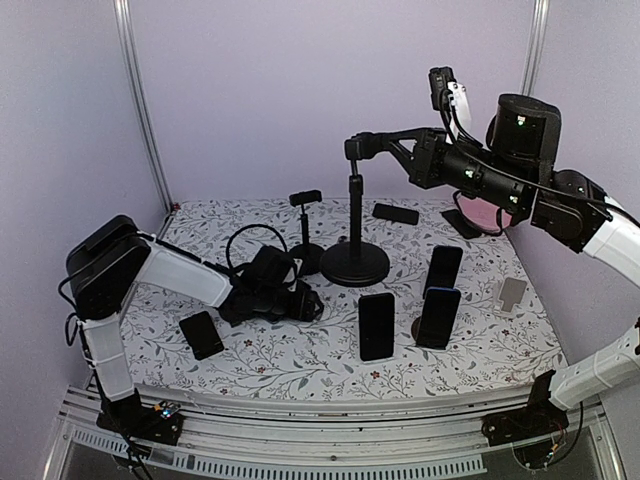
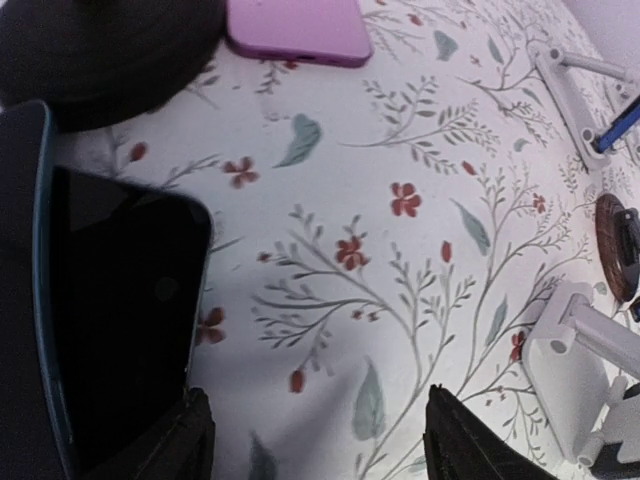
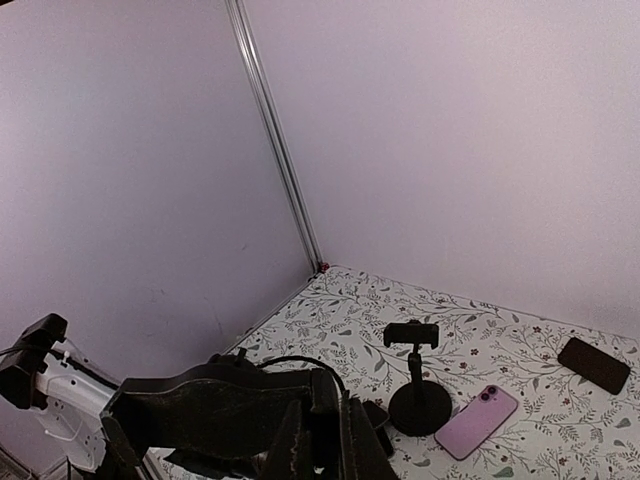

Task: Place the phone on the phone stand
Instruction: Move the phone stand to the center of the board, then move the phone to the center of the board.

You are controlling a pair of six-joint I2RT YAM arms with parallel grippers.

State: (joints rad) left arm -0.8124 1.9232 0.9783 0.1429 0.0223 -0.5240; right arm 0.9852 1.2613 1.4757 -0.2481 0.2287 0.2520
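A tall black phone stand (image 1: 355, 215) with a round base stands mid-table. My right gripper (image 1: 360, 148) is raised and shut on its clamp head, which fills the bottom of the right wrist view (image 3: 230, 420). My left gripper (image 1: 295, 300) lies low over the cloth left of the stand's base, open and empty, with both fingertips (image 2: 190, 440) at the bottom of the left wrist view. A dark phone with a blue edge (image 2: 120, 320) lies right beside its left finger. A pink phone (image 2: 300, 25) lies further ahead, and also shows in the right wrist view (image 3: 477, 422).
A small black stand (image 1: 305, 225) is left of the tall one. Black phones lie at front left (image 1: 201, 334) and back (image 1: 395, 213). Three phones lean on holders (image 1: 438, 317). A white stand (image 1: 511, 292) is at the right. A black cable loops (image 1: 250, 240).
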